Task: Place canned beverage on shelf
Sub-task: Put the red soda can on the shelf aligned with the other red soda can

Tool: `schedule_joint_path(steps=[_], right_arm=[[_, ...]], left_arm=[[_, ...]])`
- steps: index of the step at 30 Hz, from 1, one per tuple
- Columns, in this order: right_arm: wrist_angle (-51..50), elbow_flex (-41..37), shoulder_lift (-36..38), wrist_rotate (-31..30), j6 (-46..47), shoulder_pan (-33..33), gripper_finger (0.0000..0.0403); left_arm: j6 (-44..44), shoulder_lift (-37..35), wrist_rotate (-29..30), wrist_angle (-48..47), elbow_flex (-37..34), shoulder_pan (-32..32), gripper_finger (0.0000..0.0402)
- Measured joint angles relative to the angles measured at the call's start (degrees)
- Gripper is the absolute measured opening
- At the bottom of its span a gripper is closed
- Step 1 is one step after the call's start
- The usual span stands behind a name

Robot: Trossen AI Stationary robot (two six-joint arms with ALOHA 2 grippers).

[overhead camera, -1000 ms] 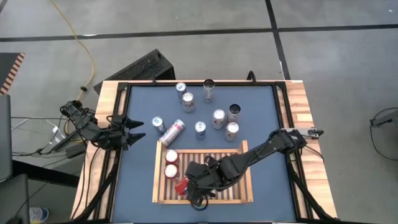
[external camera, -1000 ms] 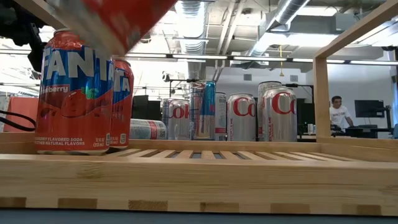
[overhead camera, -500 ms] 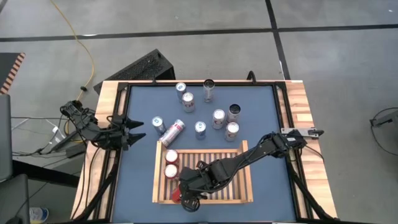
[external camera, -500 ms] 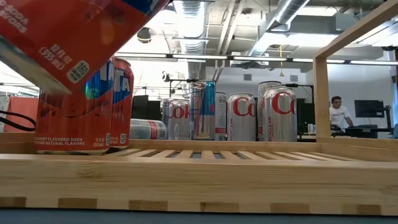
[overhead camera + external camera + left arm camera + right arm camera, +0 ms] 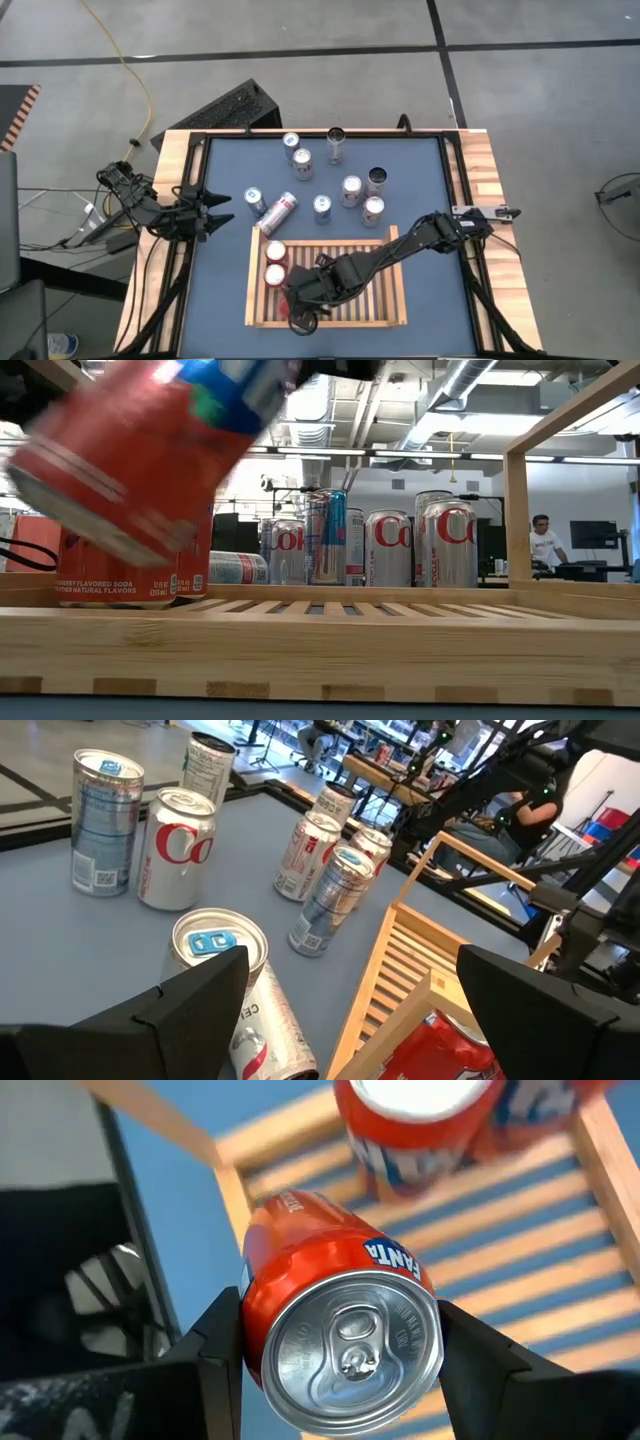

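Right gripper (image 5: 298, 308) reaches over the shelf (image 5: 390, 320), fingers clamped on a red Fanta can (image 5: 335, 1315), one on each side. Can is tilted, held above the shelf's slats at its near-left corner, beside two upright Fanta cans (image 5: 275, 263) already standing in the shelf. Silver cans (image 5: 350, 190) stand on the blue tabletop (image 5: 225, 270) beyond the shelf. Left gripper (image 5: 218, 212) waits well left of the shelf, fingers apart.

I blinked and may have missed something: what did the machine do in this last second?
The right pincer, shut on a red Fanta can, carried it toward the near left corner of the light-wood slatted tray and lowered it, tilted, beside the two upright red cans. The left pincer, the silver cans and the tray stayed put.
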State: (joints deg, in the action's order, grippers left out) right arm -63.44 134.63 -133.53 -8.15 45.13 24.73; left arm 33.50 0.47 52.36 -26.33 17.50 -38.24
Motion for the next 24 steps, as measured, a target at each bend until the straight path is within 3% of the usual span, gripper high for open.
schedule_joint_path(steps=[24], right_arm=[[-6.4,0.2,-1.3,3.9,-1.9,-1.1,0.0222]], left_arm=[[-0.1,0.0,0.9,-0.2,0.0,0.0,0.0348]])
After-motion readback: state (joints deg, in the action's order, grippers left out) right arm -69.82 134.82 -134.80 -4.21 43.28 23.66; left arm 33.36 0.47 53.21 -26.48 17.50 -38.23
